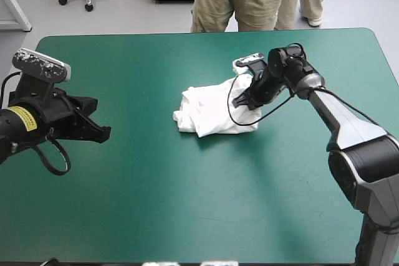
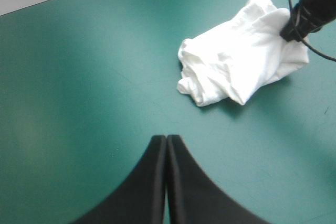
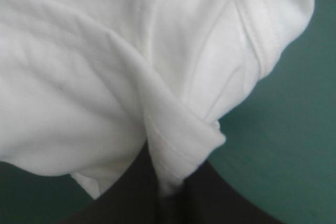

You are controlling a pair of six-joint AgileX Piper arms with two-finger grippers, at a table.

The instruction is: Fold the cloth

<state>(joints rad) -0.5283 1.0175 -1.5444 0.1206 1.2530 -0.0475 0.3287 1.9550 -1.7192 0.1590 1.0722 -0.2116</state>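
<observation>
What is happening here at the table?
The right gripper is shut on an edge of the T-shirt, which lies as a crumpled heap near the middle of the table. The left gripper is shut and empty. It hangs over the left side of the table, apart from the T-shirt. The T-shirt is not yet spread or folded.

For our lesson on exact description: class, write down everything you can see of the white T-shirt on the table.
The T-shirt is white, soft-looking cloth. It lies as a crumpled heap of folds and creases on the teal-green table, near its middle and slightly toward the far edge. A stitched hem runs along one edge in the right wrist view. The right tool is shut on a fold at the heap's right side. The left tool, shut, is well clear of it.
</observation>
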